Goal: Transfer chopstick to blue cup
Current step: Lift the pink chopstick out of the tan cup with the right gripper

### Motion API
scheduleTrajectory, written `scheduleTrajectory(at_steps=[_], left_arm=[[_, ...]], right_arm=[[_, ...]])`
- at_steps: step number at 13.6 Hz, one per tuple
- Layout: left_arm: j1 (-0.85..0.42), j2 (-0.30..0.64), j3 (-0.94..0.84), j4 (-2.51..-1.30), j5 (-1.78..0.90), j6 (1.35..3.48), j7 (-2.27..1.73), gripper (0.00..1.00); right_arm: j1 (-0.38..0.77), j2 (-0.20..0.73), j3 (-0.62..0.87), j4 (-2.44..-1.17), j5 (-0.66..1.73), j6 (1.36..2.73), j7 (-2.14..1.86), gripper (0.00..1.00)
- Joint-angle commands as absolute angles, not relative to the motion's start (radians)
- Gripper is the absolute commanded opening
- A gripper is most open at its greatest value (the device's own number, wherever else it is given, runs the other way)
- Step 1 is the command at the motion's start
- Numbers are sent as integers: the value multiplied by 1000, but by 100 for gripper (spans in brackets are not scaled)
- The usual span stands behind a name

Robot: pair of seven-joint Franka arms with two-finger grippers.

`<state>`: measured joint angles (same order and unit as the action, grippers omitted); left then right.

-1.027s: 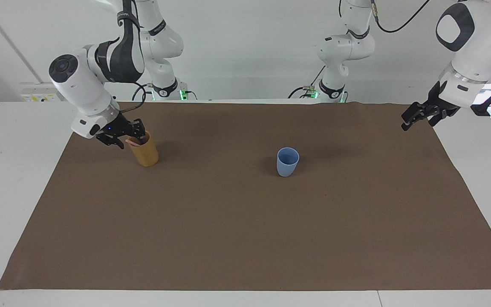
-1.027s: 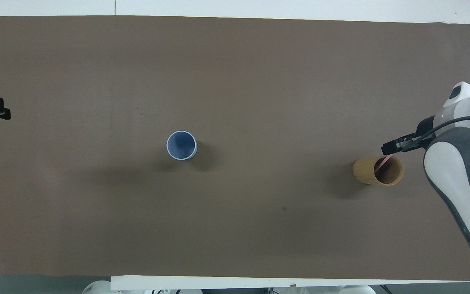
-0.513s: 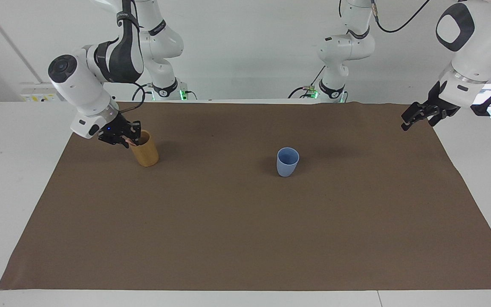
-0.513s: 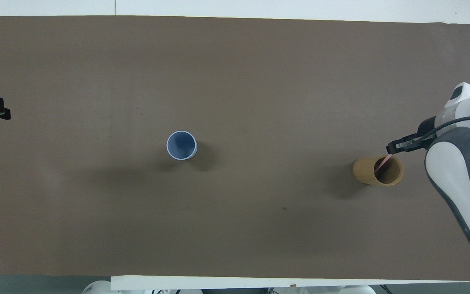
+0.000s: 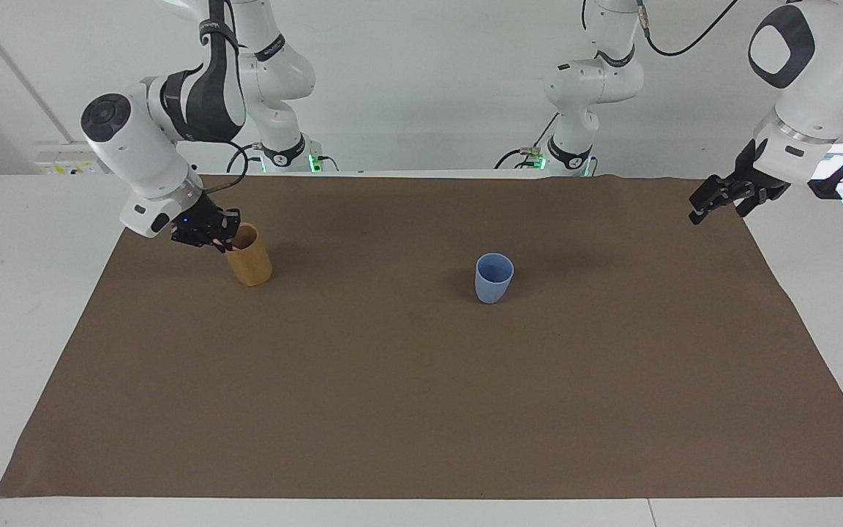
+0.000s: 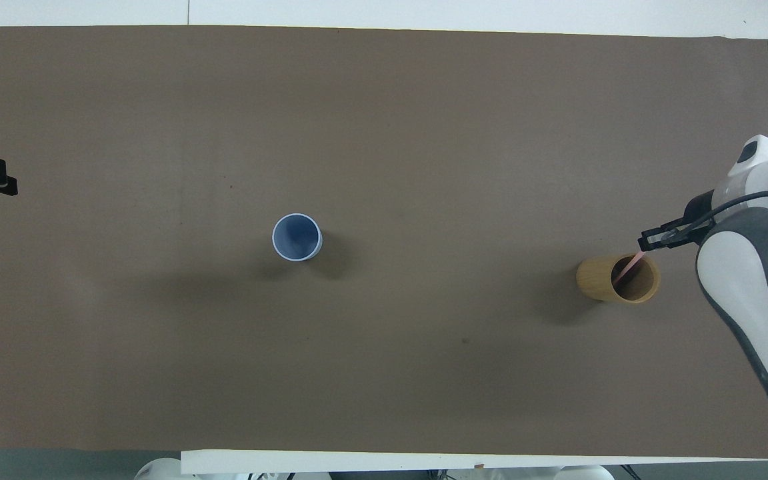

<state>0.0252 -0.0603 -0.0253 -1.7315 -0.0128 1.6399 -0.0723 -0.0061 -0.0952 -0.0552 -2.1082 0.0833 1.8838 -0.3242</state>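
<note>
Standing in the tan cup (image 6: 617, 280) on the brown mat (image 5: 421, 410), the chopstick (image 6: 628, 268) is pinched by the right gripper (image 5: 220, 240); blue cup (image 5: 494, 277) mid-mat; left gripper (image 5: 707, 205) waits, fingers apart.

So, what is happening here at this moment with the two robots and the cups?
The right gripper is at the rim of the tan cup, at the right arm's end of the table, and it is shut on the pink chopstick, whose lower part is in that cup. The blue cup stands upright near the middle of the brown mat; nothing is seen in it. The left gripper is open and waits over the edge of the mat at the left arm's end.
</note>
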Motion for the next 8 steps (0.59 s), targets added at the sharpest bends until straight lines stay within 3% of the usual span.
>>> scheduleTrajectory(at_steps=[1, 8], left_arm=[[21, -58, -20, -1724, -11, 1624, -67, 100], [21, -58, -20, -1724, -11, 1624, -67, 100]], right_arm=[[-15, -118, -52, -2031, 64, 1791, -348, 0], [29, -123, -29, -1605, 83, 1473, -328, 0]])
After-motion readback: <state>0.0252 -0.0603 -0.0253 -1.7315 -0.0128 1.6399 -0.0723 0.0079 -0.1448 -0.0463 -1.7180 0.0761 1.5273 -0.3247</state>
